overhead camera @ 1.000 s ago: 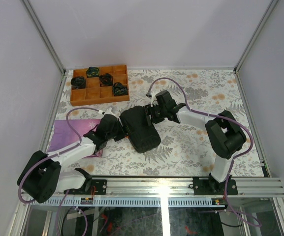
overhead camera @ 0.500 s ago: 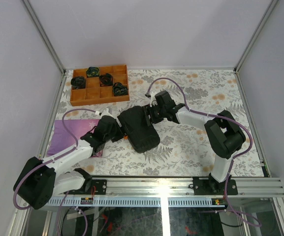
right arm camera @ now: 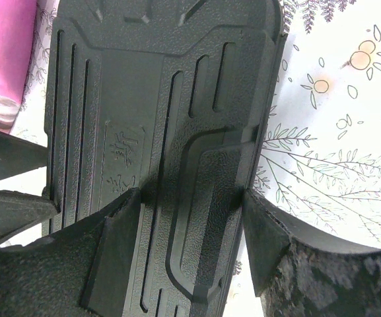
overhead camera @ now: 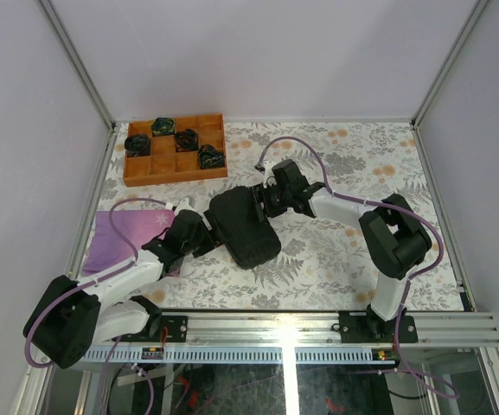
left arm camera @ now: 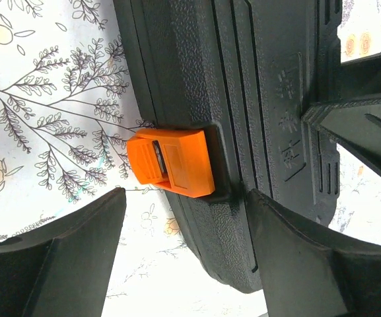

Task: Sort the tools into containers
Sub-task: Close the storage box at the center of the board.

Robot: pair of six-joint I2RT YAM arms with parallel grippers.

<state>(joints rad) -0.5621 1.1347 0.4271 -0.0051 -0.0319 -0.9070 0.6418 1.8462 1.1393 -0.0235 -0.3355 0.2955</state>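
Note:
The black tool case [overhead camera: 245,226] lies closed in the middle of the table. Its orange latch [left arm camera: 170,162] sits on the long edge facing the left arm. My left gripper [left arm camera: 187,196] is open and straddles that edge just below the latch, one finger over the table and the other finger [left arm camera: 296,257] over the lid; the top view has it [overhead camera: 199,238] at the case's left side. My right gripper [right arm camera: 191,195] grips the case's edge at the far end, one finger on the ribbed lid [right arm camera: 150,99] and the other past the edge over the table. No tools show.
A brown wooden compartment tray [overhead camera: 180,164] with several dark round items stands at the back left. A purple cloth [overhead camera: 115,233] lies by the left arm, also showing pink [right arm camera: 2,59] beyond the case. The cell's metal frame borders the floral table cover.
The left arm has drawn back a little toward the near left, off the case's side, and its jaws stand slightly wider. The right gripper and the case have not visibly moved.

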